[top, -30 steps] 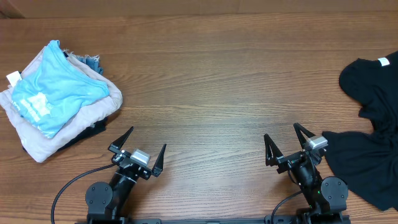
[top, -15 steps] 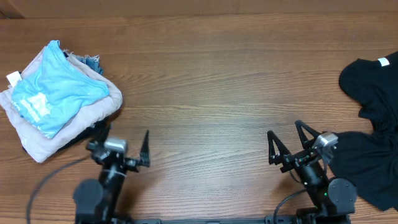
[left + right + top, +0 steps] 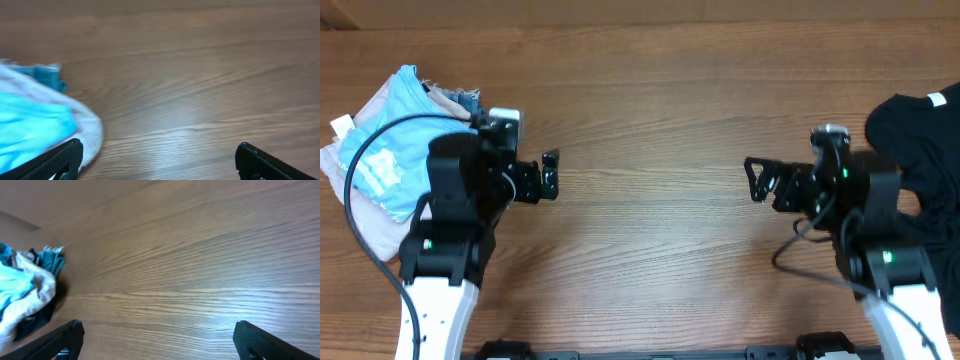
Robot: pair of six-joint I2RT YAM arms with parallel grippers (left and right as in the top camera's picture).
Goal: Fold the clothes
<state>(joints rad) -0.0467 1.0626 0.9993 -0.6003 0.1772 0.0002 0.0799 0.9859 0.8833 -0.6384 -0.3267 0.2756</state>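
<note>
Overhead: left fingers, right fingers wide apart, empty.

— Anything legible here?
— No word or number can be read. The black shirt, at three o'clock on the tabletop, carries a small white neck label at its twelve o'clock edge, too small to show lettering.
— And the pile at nine o'clock?
— The light blue garment bears a white print, but its shapes are blurred. A white tag sticks out at the pile's ten o'clock, and no writing can be made out on it.
</note>
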